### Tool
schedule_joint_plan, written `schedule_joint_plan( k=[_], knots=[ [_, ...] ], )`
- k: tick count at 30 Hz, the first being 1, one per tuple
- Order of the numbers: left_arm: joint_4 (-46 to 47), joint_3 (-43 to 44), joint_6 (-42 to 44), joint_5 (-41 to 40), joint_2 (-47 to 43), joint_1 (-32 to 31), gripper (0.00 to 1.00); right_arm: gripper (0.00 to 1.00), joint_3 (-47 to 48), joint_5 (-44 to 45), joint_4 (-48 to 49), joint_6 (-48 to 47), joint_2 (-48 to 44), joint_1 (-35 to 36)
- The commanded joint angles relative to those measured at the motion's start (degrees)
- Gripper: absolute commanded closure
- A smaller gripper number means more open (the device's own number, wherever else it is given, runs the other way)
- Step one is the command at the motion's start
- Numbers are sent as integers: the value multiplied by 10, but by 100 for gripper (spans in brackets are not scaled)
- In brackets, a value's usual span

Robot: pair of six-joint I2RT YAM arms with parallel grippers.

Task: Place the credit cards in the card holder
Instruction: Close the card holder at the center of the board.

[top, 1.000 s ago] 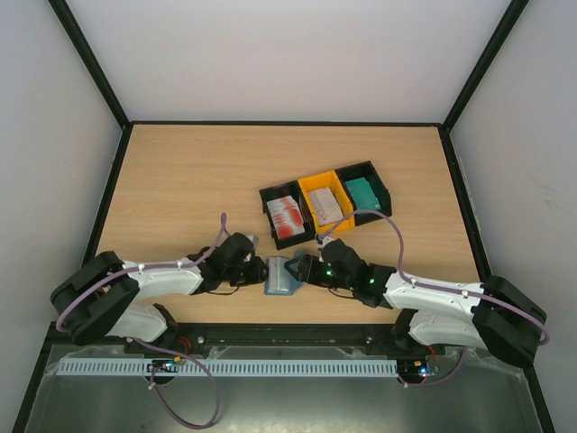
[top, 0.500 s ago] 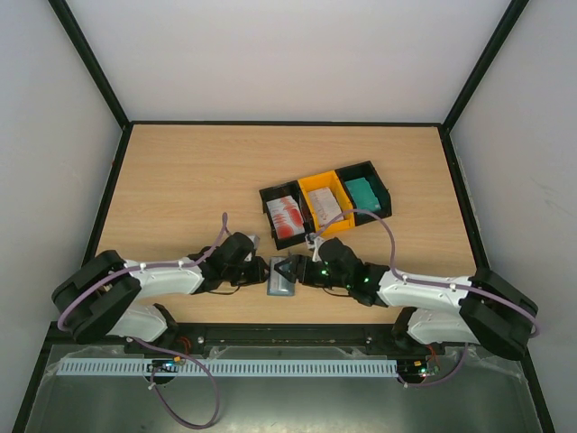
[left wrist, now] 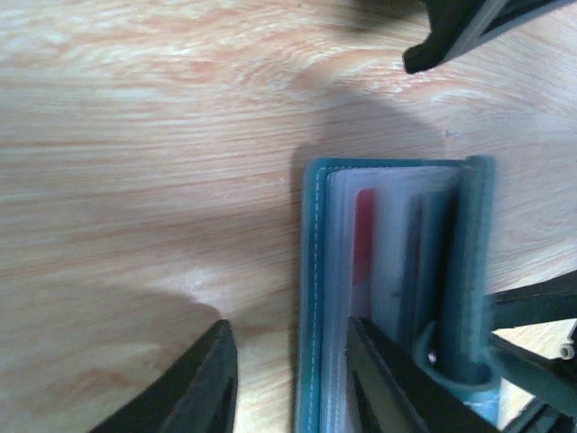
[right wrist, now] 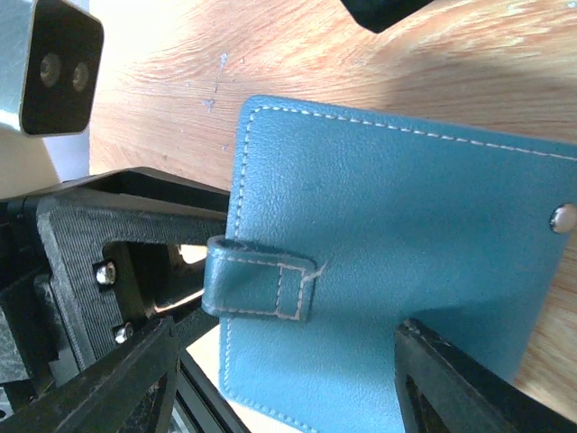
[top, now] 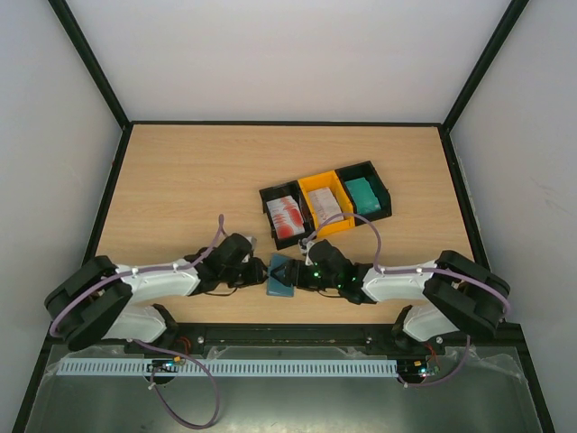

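**Two end effectors meet at one blue-teal card holder near the bench's near edge**

Two arms reach inward from the near edge of the bench (top: 180, 180), one from each near corner. One card holder (top: 280, 276) sits between them, close to the middle of the near edge.

The left end effector (left wrist: 288, 323) has its fingers parted. One finger is over bare wood just beside the holder's stitched edge, and the other overlaps the holder's clear sleeves (left wrist: 397, 262). It is not clamped on the holder.

The right end effector (right wrist: 287, 327) is spread wide and straddles the holder's outer cover. Bare wood shows between one finger and the cover's edge.

The holder is blue-teal with pale stitching along its border. One clasp strap (right wrist: 261, 289) wraps over its edge, and one small metal stud (right wrist: 563, 216) sits on the cover. One red-striped card (left wrist: 363, 234) shows inside the sleeves. Whether the holder lies flat or is tipped cannot be told.

Farther in, right of centre, three bins stand touching in a slanted row:
- A black bin (top: 264, 195) holds red-and-white cards (top: 285, 219).
- A yellow bin (top: 317, 179) holds whitish-grey cards (top: 326, 207).
- A second black bin (top: 385, 195) holds green-teal cards (top: 363, 191).

The first black bin is near the holder. The right arm's cable loops just in front of the row.

The left half and the far strip of the bench, up to the black border, are open wood.
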Motion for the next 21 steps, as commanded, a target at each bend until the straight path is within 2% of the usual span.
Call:
schedule_joint_plan(
  k=[1, 3, 7, 12, 15, 21],
  knots=[
    [-101, -11, -7, -43, -35, -2, 59, 36, 6, -2, 25, -1, 15, 2],
    [-133, -9, -14, -66, -63, 0, 57, 36, 9, 3, 14, -3, 14, 2],
    [-168, -10, -27, -95, -136, 3, 59, 37, 17, 10, -4, -8, 9, 2],
    [-59, -43, -29, -13, -213, 5, 50, 45, 25, 12, -7, -1, 15, 2],
    [-23, -45, -23, 22, -198, 4, 44, 52, 25, 23, -8, 4, 11, 2],
    [1, -30, -1, 40, -102, 4, 47, 56, 22, 44, -15, 3, -1, 2]
  ],
)
